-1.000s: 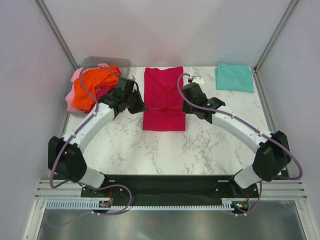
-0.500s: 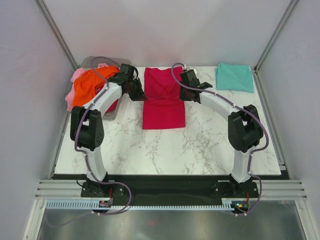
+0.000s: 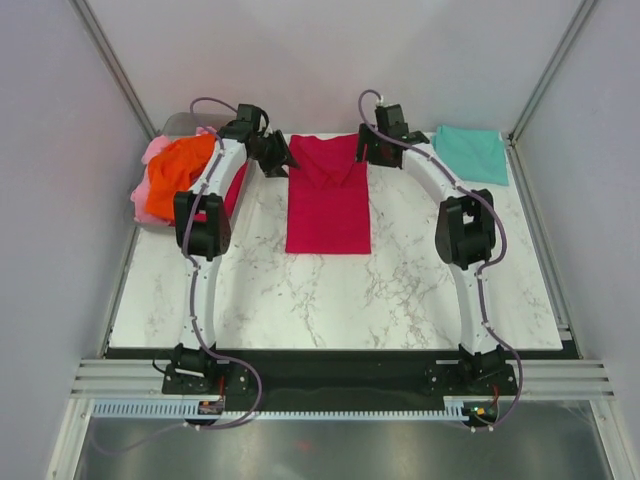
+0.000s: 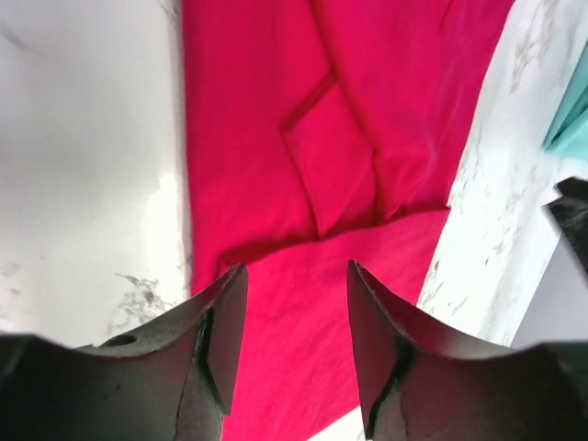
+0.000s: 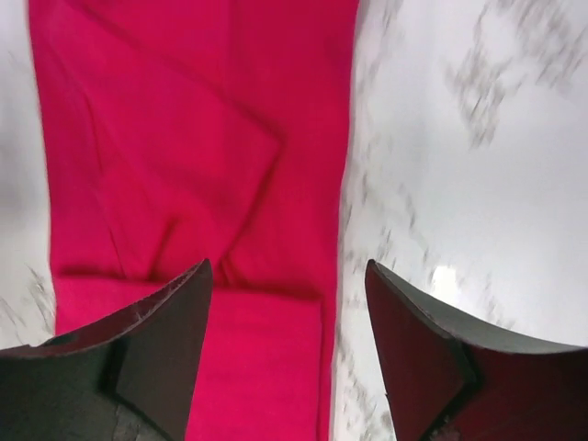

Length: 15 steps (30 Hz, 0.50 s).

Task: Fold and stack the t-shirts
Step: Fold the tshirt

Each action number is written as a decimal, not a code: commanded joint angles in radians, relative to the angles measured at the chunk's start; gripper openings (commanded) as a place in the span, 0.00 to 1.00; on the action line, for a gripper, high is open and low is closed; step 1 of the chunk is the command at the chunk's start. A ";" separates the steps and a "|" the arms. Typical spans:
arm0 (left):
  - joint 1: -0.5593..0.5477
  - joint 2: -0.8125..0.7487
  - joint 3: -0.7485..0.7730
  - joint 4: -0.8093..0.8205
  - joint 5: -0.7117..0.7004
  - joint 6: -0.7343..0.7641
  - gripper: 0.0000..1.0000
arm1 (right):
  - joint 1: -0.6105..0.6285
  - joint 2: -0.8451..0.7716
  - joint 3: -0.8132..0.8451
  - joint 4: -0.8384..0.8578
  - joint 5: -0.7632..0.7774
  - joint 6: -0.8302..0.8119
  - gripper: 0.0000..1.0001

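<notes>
With left fingers (image 4: 223,335) and right fingers (image 5: 418,354) both apart above the crimson t-shirt (image 3: 328,205) lying flat on the surface (image 3: 430,275), we judge it limp and light, best pinched at its far corners.

a flat t-shirt (image 3: 328,205) lies between a heap of t-shirts (image 3: 170,180), left, and a folded t-shirt (image 3: 470,153), right.

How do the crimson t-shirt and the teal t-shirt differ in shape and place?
The crimson t-shirt is a long narrow strip, sides folded in; the teal t-shirt is a compact near-square. The crimson one lies mid-table; the teal one sits at the far right corner. Both lie flat on the table, in one plain colour each.
</notes>
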 commanded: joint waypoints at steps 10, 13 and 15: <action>-0.043 -0.540 -0.538 0.025 -0.014 0.043 0.57 | -0.056 -0.503 -0.714 0.209 -0.282 0.078 0.78; -0.047 -0.718 -0.834 0.142 -0.051 0.033 0.57 | -0.025 -0.599 -0.863 0.266 -0.282 0.098 0.78; -0.047 -0.783 -0.960 0.227 -0.065 0.022 0.57 | 0.003 -0.633 -0.956 0.275 -0.279 0.103 0.77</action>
